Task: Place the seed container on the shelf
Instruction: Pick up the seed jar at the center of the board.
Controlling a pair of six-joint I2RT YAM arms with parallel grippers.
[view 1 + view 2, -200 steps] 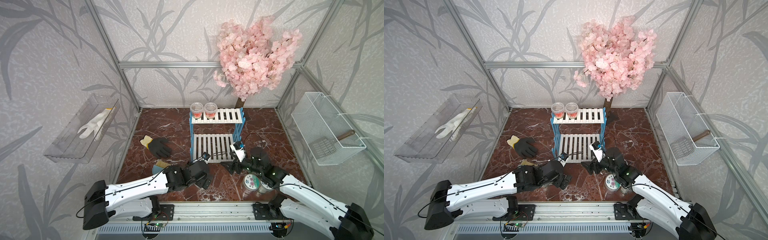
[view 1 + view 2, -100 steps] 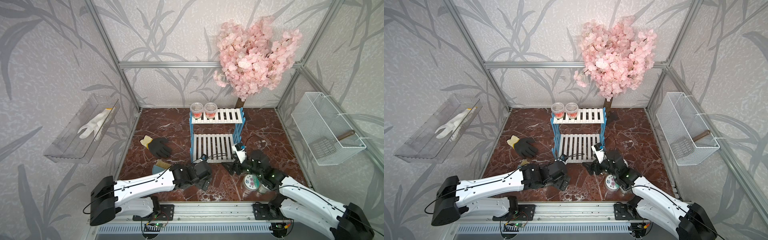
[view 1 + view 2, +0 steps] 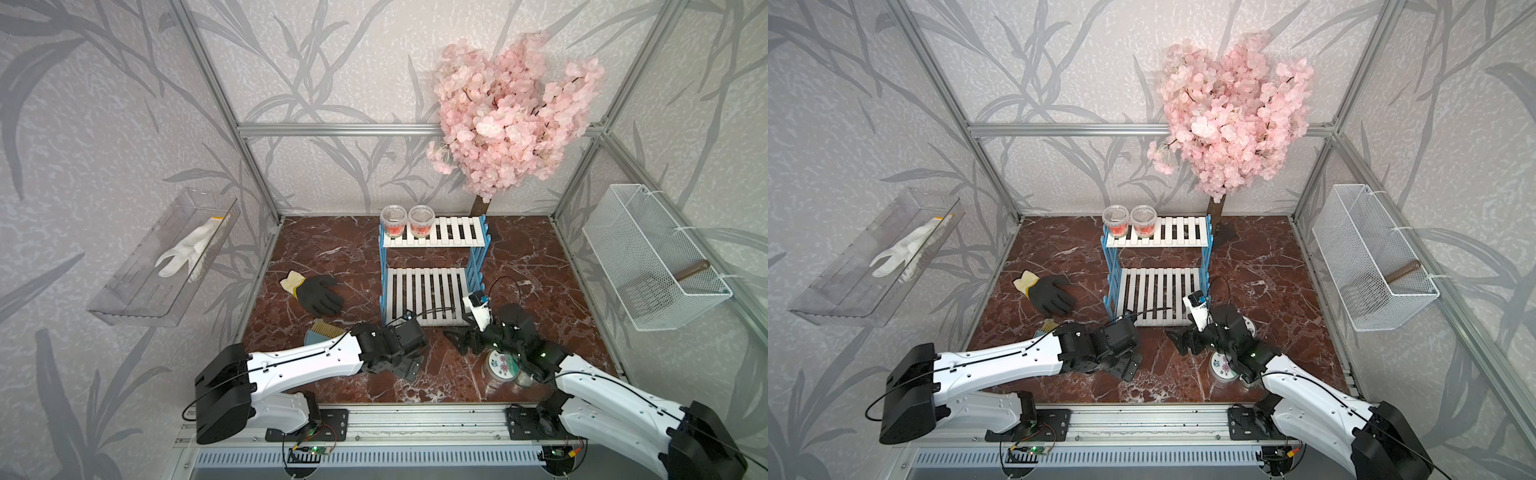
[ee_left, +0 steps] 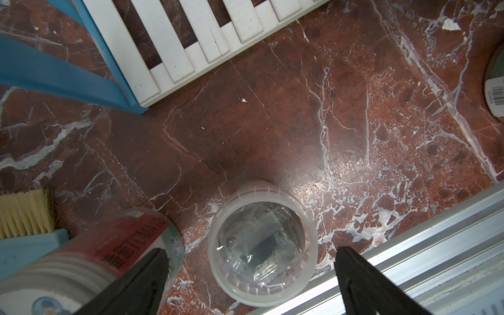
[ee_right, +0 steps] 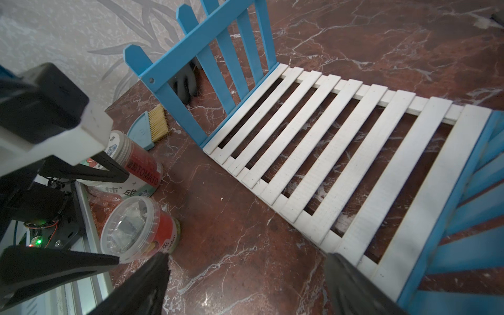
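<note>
Left gripper (image 4: 249, 252) hangs over the marble floor (image 4: 272, 122), fingers (image 4: 136, 283) spread wide and holding nothing. The clear-lidded seed tub (image 4: 261, 242) stands upright between them, with a gap on either side. A tomato seed can (image 4: 95, 253) stands upright just beside the tub (one finger crosses above it). In both top views the gripper hides the tub, at about 7 o'clock from the blue-and-white shelf (image 3: 432, 286). Right gripper (image 5: 246, 257), equally wide and empty, faces the shelf's lower board.

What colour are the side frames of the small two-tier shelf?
Blue; the side frames show best in the right wrist view.
</note>
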